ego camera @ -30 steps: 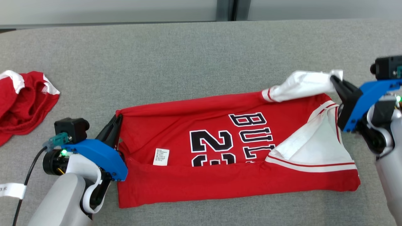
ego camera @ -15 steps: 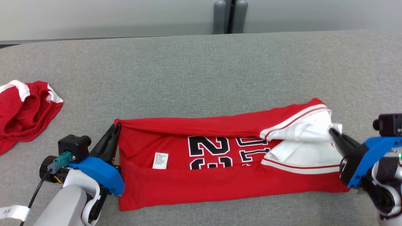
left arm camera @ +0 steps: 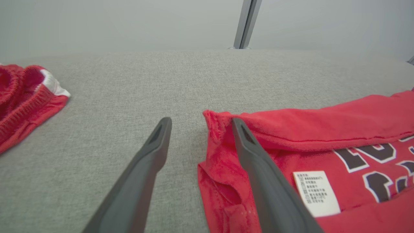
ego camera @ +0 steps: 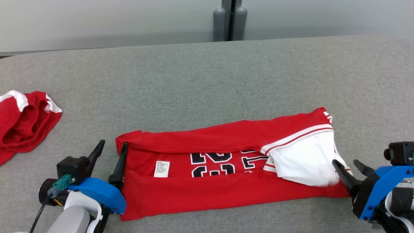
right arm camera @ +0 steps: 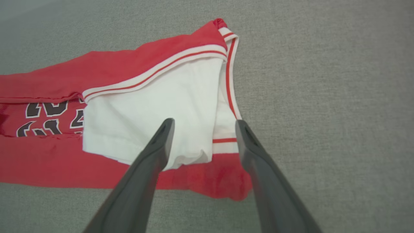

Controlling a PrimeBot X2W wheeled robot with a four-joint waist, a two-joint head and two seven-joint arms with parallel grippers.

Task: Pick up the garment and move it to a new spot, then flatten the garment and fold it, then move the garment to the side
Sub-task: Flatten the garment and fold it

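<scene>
The garment (ego camera: 226,181) is a soft red knit jersey, folded into a long low band across the near-middle of the table (ego camera: 194,81), w/ both long edges turned inward so that only a strip of black-and-white lettering shows btwn them. A white care label (ego camera: 161,169) lies flat near its left end. At the right end a smooth white panel (ego camera: 304,161) edged w/ white-and-red striped ribbing lies folded over the red, its lower corner slightly puckered. The table top is a grey woven fabric, matte and even. The left gripper (ego camera: 113,144) sits at the band's left end w/ fingers spread and nothing btwn them — one dark tapered finger lies against the rumpled red corner, the other over bare grey. The right gripper (ego camera: 346,162) is at the right end, fingers likewise apart and gripping nothing, tips over the white panel's corner and the striped hem. A second red garment (ego camera: 26,123), crumpled, w/ white trim, lies well apart at the table's left edge. Wide bare cloth runs beyond the band to the far edge — also past its right end.
</scene>
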